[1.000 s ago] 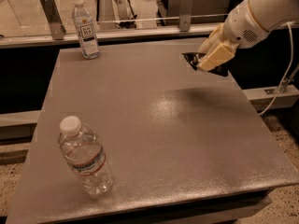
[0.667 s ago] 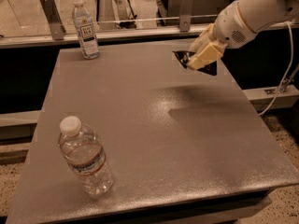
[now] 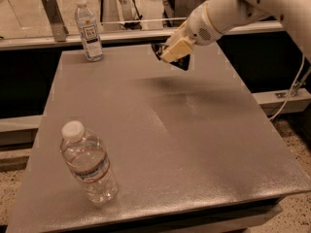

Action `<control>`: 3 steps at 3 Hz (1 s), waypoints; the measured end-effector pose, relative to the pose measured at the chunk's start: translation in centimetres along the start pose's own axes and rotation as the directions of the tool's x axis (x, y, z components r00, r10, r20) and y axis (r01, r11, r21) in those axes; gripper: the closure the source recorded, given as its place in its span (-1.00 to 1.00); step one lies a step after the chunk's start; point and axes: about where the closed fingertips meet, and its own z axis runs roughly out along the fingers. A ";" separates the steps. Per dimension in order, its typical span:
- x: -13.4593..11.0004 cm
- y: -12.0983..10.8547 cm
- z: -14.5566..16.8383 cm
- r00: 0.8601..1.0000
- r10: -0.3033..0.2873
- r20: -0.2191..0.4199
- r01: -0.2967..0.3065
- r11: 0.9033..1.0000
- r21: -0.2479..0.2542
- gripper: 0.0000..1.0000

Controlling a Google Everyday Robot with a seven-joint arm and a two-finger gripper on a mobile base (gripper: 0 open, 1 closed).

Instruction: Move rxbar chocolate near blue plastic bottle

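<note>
Currently gripper (image 3: 173, 53) hangs over table (image 3: 194, 144) far edge, jaws clamped on rxbar chocolate (image 3: 183, 63), well apart from blue plastic bottle (image 3: 88, 30) at far-left corner; best carry left, lower gently, release just beside bottle, no bumping

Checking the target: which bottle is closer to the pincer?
The slim blue plastic bottle, far left; the pincer, holding the rxbar chocolate, hangs over the far edge; the wider bottle stands in front.
</note>
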 end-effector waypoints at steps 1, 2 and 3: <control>-2.0 -0.5 4.0 0.999 0.052 0.011 -0.052 0.999 0.012 1.00; -3.0 -0.4 7.3 0.994 0.106 0.016 -0.106 0.994 0.021 1.00; -4.0 -0.7 9.9 0.989 0.143 0.029 -0.145 0.989 0.040 1.00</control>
